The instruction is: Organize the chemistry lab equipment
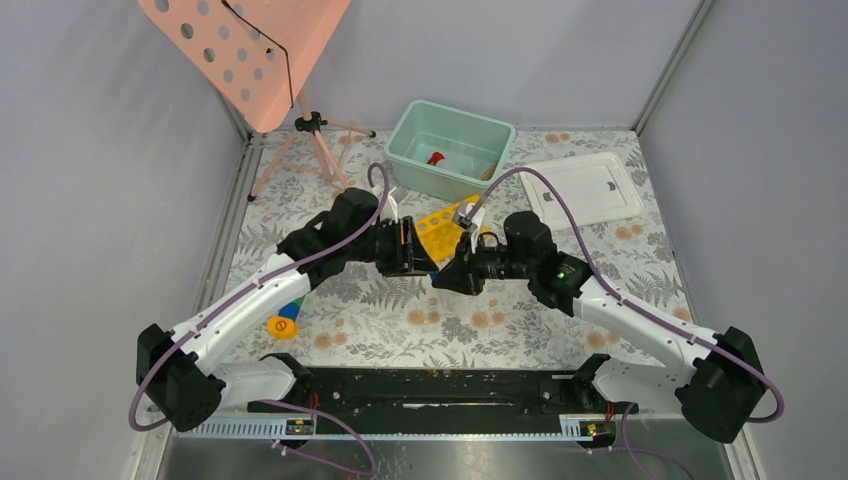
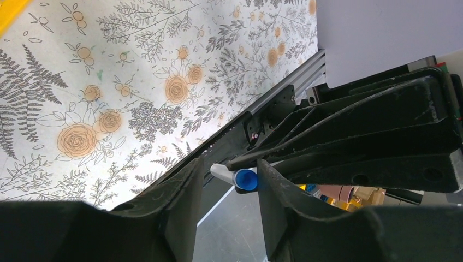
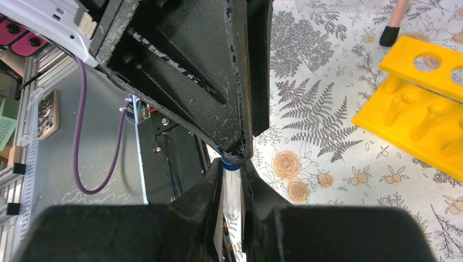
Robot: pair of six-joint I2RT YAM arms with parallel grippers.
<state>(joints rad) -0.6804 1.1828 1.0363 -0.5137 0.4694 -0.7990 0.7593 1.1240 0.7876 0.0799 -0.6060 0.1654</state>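
Observation:
A tiny clear blue-capped tube (image 3: 232,188) sits lengthwise between the fingers of my right gripper (image 3: 232,166), which is shut on it above the floral table, cap end outward. My left gripper (image 2: 229,169) meets it head-on. Its jaws stand apart around the tube's blue cap (image 2: 245,179), which lies against one finger, with a gap on the other side. Both grippers meet at mid-table (image 1: 435,270). The yellow test-tube rack (image 1: 445,225) lies just behind them and shows in the right wrist view (image 3: 420,114). The red-capped bottle (image 1: 436,158) lies in the green bin (image 1: 500,135).
A white lid (image 1: 583,188) lies right of the bin. The pink perforated stand (image 1: 250,50) on its tripod is at the back left. A coloured block stack (image 1: 285,315) lies under the left arm. Grey walls enclose the table.

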